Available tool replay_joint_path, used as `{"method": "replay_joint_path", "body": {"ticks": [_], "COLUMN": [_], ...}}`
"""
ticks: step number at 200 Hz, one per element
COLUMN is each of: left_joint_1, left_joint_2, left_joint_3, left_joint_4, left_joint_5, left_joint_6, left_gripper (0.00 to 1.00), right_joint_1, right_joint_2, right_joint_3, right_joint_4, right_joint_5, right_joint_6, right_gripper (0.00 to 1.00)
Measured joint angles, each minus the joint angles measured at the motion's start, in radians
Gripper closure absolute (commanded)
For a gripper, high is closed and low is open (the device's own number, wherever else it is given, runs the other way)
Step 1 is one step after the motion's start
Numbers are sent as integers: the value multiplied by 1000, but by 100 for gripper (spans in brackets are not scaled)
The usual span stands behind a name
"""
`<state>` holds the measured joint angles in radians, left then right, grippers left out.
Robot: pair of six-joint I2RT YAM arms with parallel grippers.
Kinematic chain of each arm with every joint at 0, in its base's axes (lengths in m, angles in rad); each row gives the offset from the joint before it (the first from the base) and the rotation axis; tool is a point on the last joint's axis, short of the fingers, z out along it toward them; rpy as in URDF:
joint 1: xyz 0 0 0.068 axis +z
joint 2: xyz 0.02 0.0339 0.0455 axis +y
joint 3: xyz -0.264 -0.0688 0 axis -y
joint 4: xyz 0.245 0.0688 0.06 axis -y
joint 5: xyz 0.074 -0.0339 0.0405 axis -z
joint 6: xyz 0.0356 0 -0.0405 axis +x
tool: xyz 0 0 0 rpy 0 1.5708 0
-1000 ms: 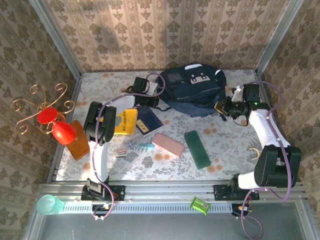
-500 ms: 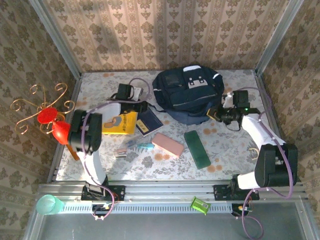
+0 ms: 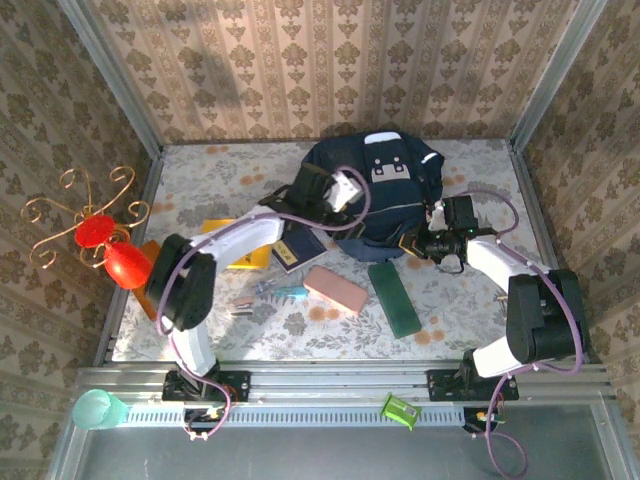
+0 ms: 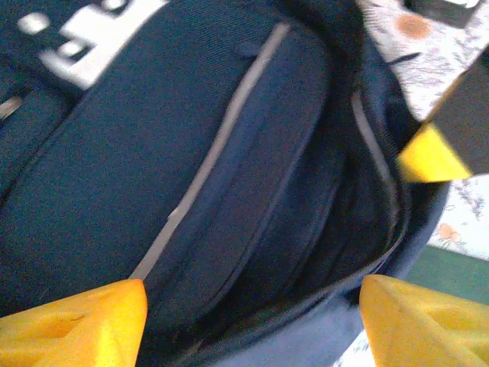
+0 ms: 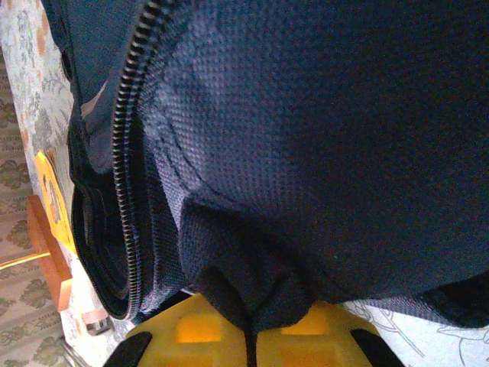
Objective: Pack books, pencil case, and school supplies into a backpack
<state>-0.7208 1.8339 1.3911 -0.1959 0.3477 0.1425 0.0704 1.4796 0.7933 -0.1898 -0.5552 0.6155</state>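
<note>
Floral-print tabletop [image 3: 200, 180], beige damask wallpaper [image 3: 300, 70] around; right gripper [image 5: 248, 336] pinches the large navy fabric backpack [image 3: 400, 190], left gripper [image 4: 248, 317] gapes wide.

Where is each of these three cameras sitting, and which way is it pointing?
Top view: above and behind the arms, looking down at the table; both arms show.
Left wrist: on the left arm, facing the backpack; the open left gripper's yellow fingers show.
Right wrist: on the right arm, close against the backpack; the right gripper pinches its fabric.
Shared: all three see the backpack.
</note>
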Motion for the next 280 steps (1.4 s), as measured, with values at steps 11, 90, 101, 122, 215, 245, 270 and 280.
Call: {"method": "replay_joint_path", "body": {"ticks": [11,90,101,122,215,245,270,280], "left_joint_1": [-27,-46,-47,-50,-5,96,163,179], "left_joint_2": [56,358,395,454,426,339,327,333], "left_joint_3": [67,397,441,507,579,587,688,738], "left_joint_4": [-35,-243,-268,-296,-328,-312,-354,-389], "left_joint_5": [4,-67,-78,-108,-4,180,291,320], "left_joint_6": [35,150,170,197,234,188,193,208], "left_gripper": [27,27,27,36,100,100,100,100], "right_joint_1": [0,0,0,1,13,56,101,117], "right_joint_2": [0,8,8,8,-37,-57,-142,-195], "right_joint_3": [-9,-49,-49,-49,-121,-129,-120,-111], "right_joint_4": [12,79,79,81,181,170,92,61], "right_joint_5": [1,1,1,1,40,62,161,208], "right_joint_6": [7,21,21,21,91,64,-41,-90], "right_gripper": [99,99,99,98,70,61,53,49]}}
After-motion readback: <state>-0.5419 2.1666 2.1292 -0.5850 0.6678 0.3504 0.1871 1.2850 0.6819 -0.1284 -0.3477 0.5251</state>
